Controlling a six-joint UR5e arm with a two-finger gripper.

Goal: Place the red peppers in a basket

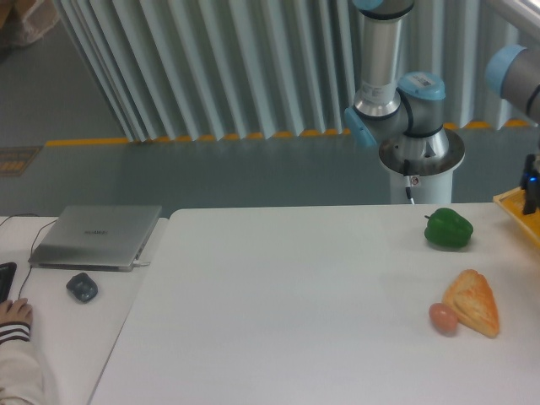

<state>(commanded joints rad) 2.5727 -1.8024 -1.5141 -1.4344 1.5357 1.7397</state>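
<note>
Only a yellow-orange corner of the basket (516,210) shows, at the right edge of the white bench (287,304). No red pepper is in view. A dark bit of the pincer (531,187) hangs over that corner, mostly cut off; I cannot tell how its jaws stand. Nearby lie a green pepper (448,229), bread wedge (472,302) and brownish ball (444,318), touching the bread.

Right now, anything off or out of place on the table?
No red pepper is in view. Only the green pepper, bread wedge and small egg-like ball lie on the table. The basket is mostly cropped, with the arm's end at its edge.
</note>
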